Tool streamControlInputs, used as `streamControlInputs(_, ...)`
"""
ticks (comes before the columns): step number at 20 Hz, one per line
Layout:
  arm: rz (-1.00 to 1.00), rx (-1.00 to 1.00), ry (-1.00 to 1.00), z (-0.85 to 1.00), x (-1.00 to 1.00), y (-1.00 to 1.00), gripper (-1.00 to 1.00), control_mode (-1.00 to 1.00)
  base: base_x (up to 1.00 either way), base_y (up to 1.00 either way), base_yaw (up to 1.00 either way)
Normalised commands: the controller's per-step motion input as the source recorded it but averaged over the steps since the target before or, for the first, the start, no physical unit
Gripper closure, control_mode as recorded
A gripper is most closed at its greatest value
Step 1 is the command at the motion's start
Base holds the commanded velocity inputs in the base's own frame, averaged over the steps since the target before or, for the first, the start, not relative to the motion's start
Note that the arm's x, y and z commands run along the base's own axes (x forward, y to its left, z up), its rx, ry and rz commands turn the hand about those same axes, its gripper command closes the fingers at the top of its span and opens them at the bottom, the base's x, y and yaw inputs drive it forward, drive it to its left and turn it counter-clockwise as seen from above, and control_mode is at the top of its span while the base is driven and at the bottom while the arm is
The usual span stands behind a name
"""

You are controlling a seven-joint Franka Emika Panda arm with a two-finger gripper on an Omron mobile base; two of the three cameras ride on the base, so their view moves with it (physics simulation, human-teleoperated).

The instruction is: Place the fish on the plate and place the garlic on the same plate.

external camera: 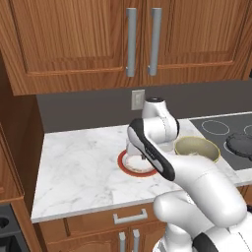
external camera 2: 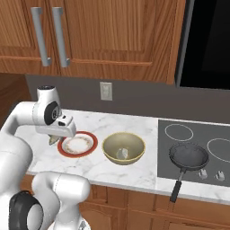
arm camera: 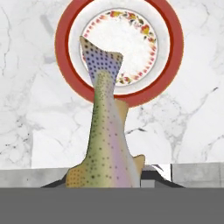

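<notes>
Above the marble counter [external camera 2: 112, 168], the gripper [external camera 2: 55, 139] is clamped on the fish [arm camera: 106, 140], hanging at the plate's [external camera 2: 78, 144] nine o'clock edge. No writing or brand is legible.

A speckled, smooth skin is shown on the fish [arm camera: 106, 135]; a glazed ceramic look is given by the plate [arm camera: 175, 48]; the counter [external camera: 78, 162] is veined marble; the cabinets [external camera: 69, 39] are wood.
</notes>
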Motion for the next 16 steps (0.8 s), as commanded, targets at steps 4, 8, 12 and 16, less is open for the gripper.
streamControlInputs(4, 0.02, 0.0, 0.0, -0.17, 0.19, 0.15, 1.0, -1.0, 0.0, 0.0, 0.0)
streamControlInputs(8, 0.06, 0.0, 0.0, -0.11, 0.02, 0.01, 1.0, -1.0, 0.0, 0.0, 0.0)
streamControlInputs(12, 0.07, 0.0, 0.0, -0.09, 0.02, 0.0, 1.0, -1.0, 0.0, 0.0, 0.0)
streamControlInputs(16, 0.06, 0.0, 0.0, -0.31, 0.13, 0.0, 1.0, -1.0, 0.0, 0.0, 0.0)
